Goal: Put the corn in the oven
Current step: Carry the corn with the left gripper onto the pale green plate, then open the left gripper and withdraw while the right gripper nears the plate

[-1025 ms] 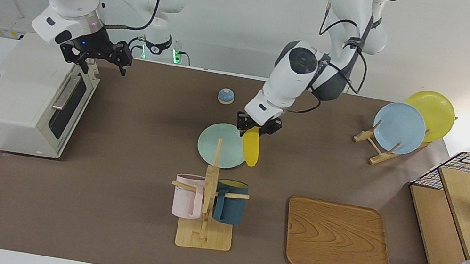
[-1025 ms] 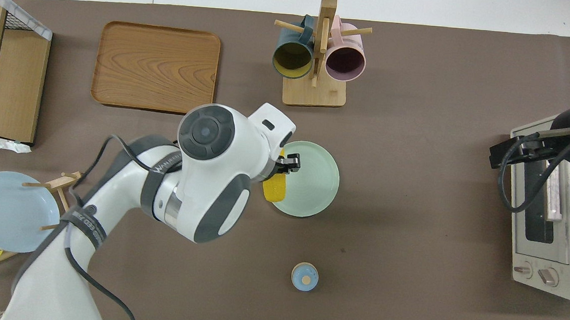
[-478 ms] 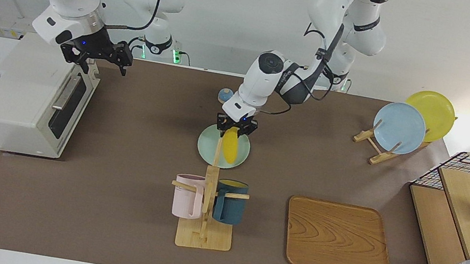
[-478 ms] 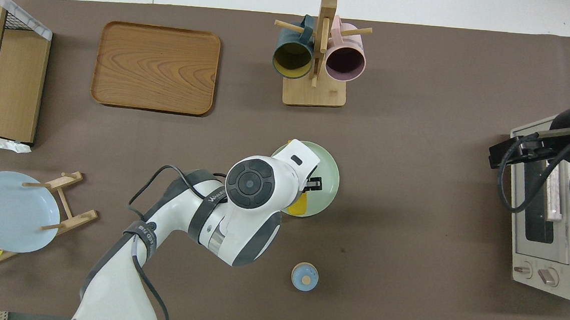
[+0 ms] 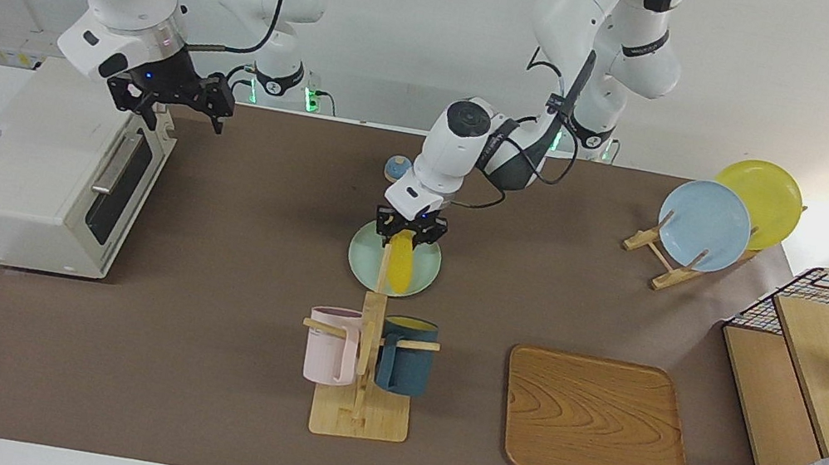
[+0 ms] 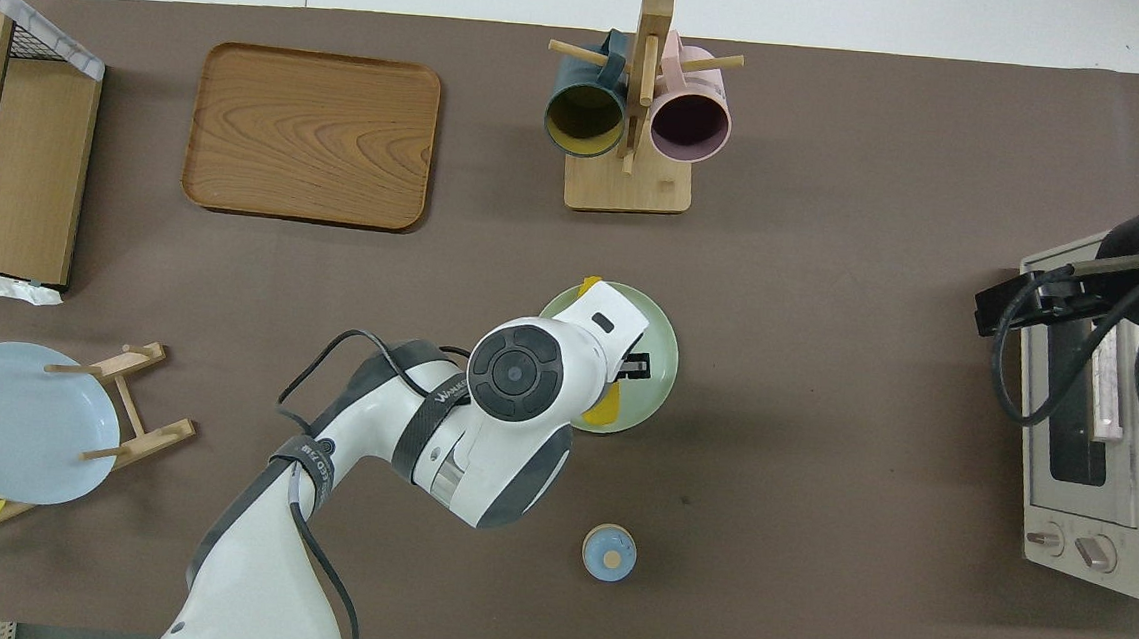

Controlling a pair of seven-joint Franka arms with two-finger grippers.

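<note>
Yellow corn (image 5: 400,265) lies on plate; off-white oven (image 5: 45,172) door shut.

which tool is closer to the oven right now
Right. The right tool hangs open over the oven, above its door's top edge. The left tool is mid-table over the green plate, starting to open on the corn.

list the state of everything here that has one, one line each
corn: gripped near its middle by the left tool, over the green plate
left tool: starting to open on the corn
right tool: open, at the oven door's top edge
oven: door shut
green plate: flat on the table
blue plate: upright in the rack
yellow plate: upright in the rack
pink mug: hung on the mug stand
dark mug: hung on the mug stand
wooden tray: empty
</note>
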